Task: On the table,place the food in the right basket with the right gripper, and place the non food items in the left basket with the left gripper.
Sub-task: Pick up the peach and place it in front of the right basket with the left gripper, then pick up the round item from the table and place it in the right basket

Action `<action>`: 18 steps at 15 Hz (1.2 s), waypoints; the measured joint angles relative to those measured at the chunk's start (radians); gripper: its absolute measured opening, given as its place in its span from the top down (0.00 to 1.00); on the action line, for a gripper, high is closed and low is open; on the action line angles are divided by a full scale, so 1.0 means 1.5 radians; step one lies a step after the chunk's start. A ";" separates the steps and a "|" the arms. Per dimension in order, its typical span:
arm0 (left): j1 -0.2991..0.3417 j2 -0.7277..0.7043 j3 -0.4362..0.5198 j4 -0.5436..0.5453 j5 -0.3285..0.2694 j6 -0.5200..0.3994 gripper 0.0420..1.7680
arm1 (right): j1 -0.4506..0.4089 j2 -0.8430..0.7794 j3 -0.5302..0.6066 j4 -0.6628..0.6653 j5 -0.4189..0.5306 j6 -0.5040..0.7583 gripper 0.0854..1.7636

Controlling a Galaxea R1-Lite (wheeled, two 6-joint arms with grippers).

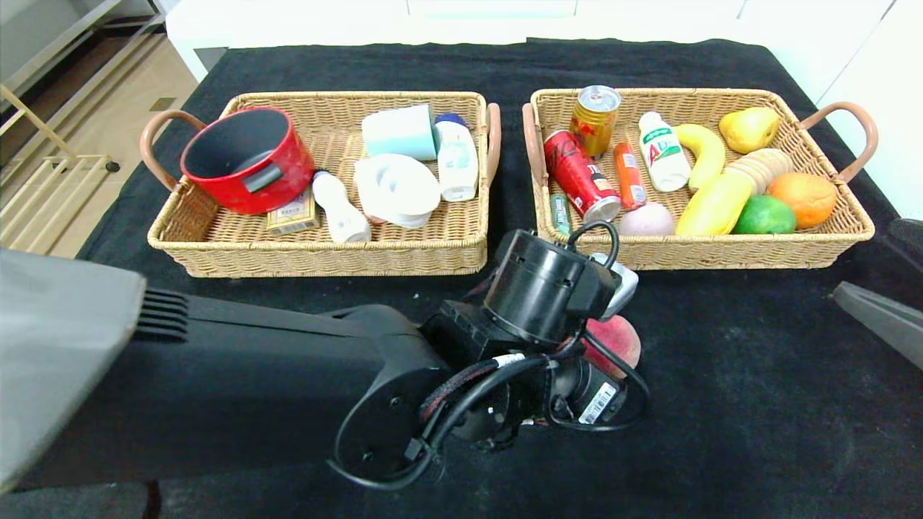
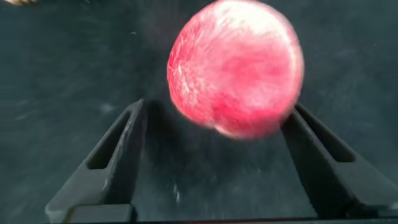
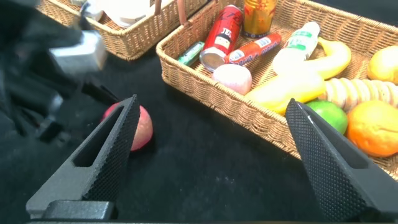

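Note:
A red peach (image 1: 621, 340) lies on the black tablecloth in front of the right basket's left end. My left arm reaches across to it, and its wrist hides the fingers in the head view. In the left wrist view my left gripper (image 2: 217, 107) is open, and the peach (image 2: 236, 68) sits at the fingertips, between them and not clamped. My right gripper (image 3: 211, 102) is open and empty, hovering at the table's right side (image 1: 876, 317). In the right wrist view the peach (image 3: 142, 127) shows past one finger.
The left wicker basket (image 1: 324, 258) holds a red pot (image 1: 245, 158), white bottles, a cup and a small box. The right wicker basket (image 1: 721, 254) holds cans, bananas, a pear, an orange and a lime. The black cloth lies bare in front of the right basket's right half.

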 joint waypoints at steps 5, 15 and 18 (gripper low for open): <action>0.015 -0.134 0.127 -0.009 -0.029 0.039 0.09 | 0.006 -0.003 -0.008 0.054 0.001 0.000 0.03; 0.172 -0.385 0.561 -0.350 -0.204 0.050 0.05 | 0.110 0.032 -0.014 0.150 -0.059 -0.001 0.03; 0.203 -0.390 0.588 -0.375 -0.208 0.051 0.04 | 0.159 0.052 -0.016 0.149 -0.132 0.000 0.03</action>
